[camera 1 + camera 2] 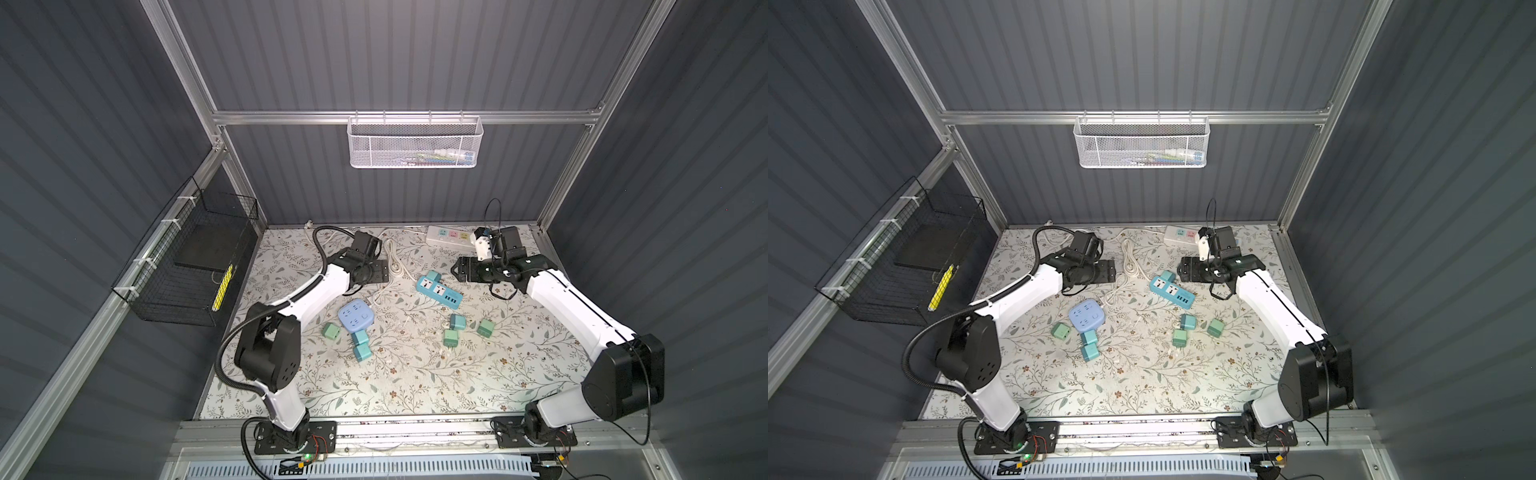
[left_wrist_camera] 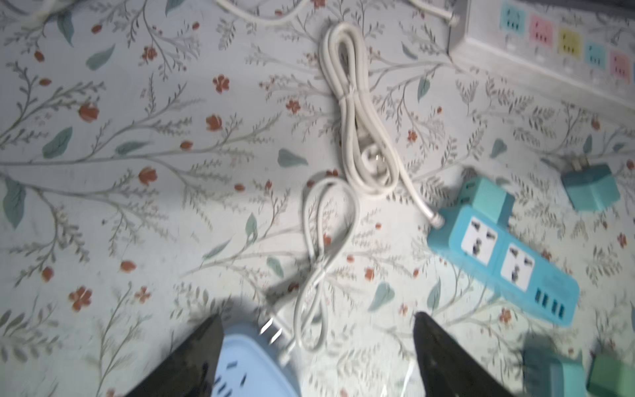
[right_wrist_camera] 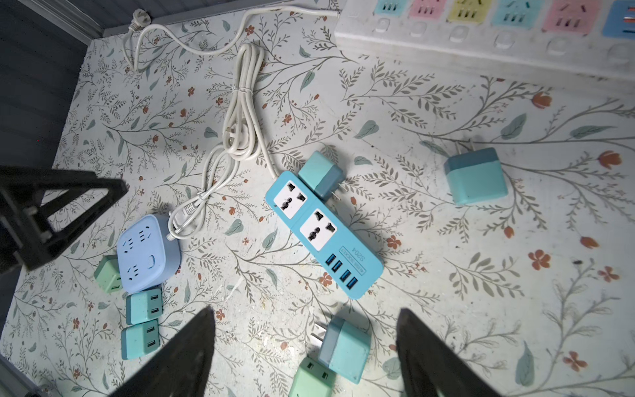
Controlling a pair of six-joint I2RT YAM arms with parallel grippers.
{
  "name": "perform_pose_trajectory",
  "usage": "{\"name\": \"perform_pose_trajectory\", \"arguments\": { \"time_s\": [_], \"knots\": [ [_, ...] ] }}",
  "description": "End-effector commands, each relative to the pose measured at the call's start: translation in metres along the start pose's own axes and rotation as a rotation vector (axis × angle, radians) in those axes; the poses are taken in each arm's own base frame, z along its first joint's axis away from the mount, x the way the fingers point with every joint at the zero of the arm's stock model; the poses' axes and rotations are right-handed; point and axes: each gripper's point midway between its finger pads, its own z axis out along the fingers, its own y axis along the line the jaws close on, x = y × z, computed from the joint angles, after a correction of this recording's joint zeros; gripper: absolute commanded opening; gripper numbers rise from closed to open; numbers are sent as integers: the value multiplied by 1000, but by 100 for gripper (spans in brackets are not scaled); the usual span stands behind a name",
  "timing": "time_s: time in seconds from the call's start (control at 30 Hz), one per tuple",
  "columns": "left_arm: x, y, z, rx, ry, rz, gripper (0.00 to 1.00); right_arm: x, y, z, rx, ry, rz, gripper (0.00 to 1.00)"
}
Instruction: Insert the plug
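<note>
Several teal and green plug blocks lie loose on the floral mat. One teal plug (image 1: pixel 433 276) (image 3: pixel 321 175) rests against the blue power strip (image 1: pixel 439 291) (image 3: pixel 323 233), prongs free. Others lie beside the light-blue square socket (image 1: pixel 355 316) (image 3: pixel 147 254), and three more (image 1: pixel 457 322) lie on the strip's near side. My left gripper (image 1: pixel 379 272) (image 2: pixel 318 318) hangs open above the white cables, the square socket at its left finger. My right gripper (image 1: pixel 459 269) (image 3: pixel 305 312) is open and empty above a teal plug (image 3: pixel 343 347) and a green one (image 3: pixel 311 378).
A white multi-socket strip (image 1: pixel 451 236) (image 3: pixel 481 31) lies along the back wall. Coiled white cable (image 1: pixel 392 259) (image 2: pixel 354 113) runs between the two grippers. A white mesh basket (image 1: pixel 415 143) hangs on the back wall, a black wire basket (image 1: pixel 187 266) on the left wall.
</note>
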Motion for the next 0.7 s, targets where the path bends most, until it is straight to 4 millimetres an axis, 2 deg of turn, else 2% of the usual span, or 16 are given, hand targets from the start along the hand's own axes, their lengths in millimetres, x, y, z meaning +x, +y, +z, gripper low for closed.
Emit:
{"name": "perform_pose_trajectory", "arguments": {
  "time_s": [0.0,0.1,0.23,0.47,0.67],
  "knots": [
    [91,11,-11,-23,300,120,82,5,-1,3,8,23,33,80],
    [128,2,-29,-14,398,198,80,6,4,6,-25,20,46,80],
    [168,-4,-37,-15,495,248,76,5,13,12,-64,27,57,80],
    [193,9,-41,-57,536,243,78,8,20,13,-71,34,43,81],
    [214,15,-30,-58,611,257,76,11,18,11,-57,34,42,81]
  ]
}}
